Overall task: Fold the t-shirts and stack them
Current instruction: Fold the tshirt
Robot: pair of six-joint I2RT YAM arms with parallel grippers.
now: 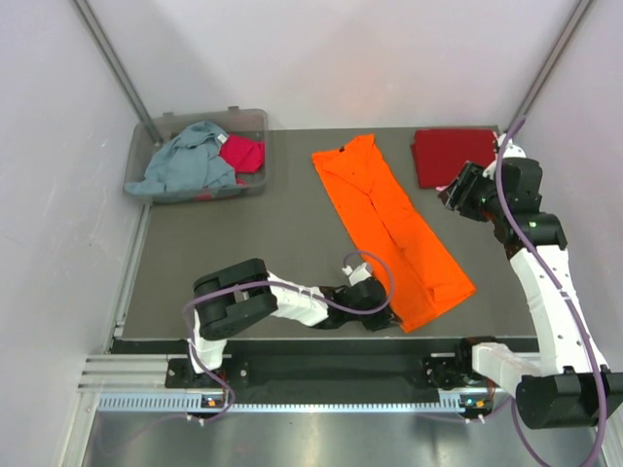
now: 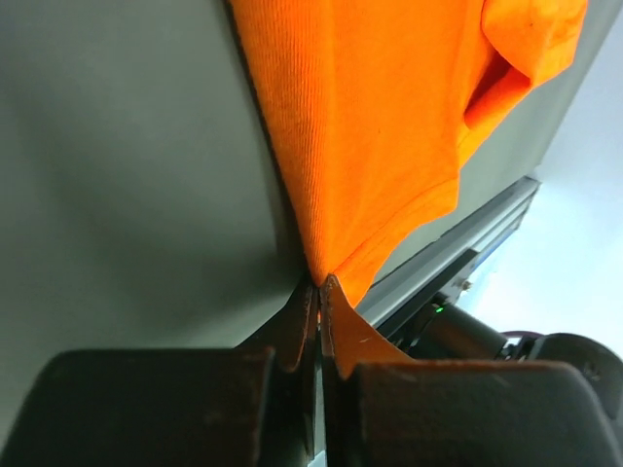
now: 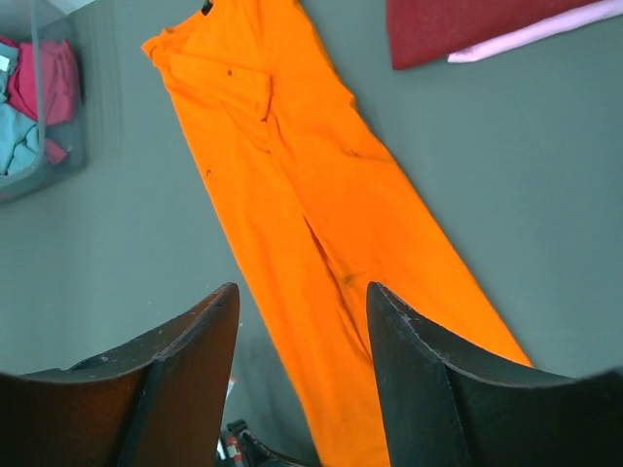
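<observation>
The orange t-shirt (image 1: 394, 229) lies on the dark table (image 1: 243, 233), folded lengthwise into a long strip that runs from the back centre to the near right. My left gripper (image 1: 387, 309) is low at the strip's near left corner. In the left wrist view its jaws (image 2: 319, 284) are shut on that orange corner (image 2: 370, 146). A folded dark red t-shirt (image 1: 453, 156) lies at the back right, with a pink edge (image 3: 506, 44) under it. Just in front of the red one, my right gripper (image 1: 453, 195) hovers open (image 3: 304, 292) and holds nothing, with the orange t-shirt (image 3: 321, 214) to its left.
A clear plastic bin (image 1: 243, 112) at the back left holds a grey-blue t-shirt (image 1: 190, 161) and a magenta one (image 1: 243, 153). The table's near edge and a metal rail (image 2: 458, 253) run close in front of the left gripper. White walls stand on three sides.
</observation>
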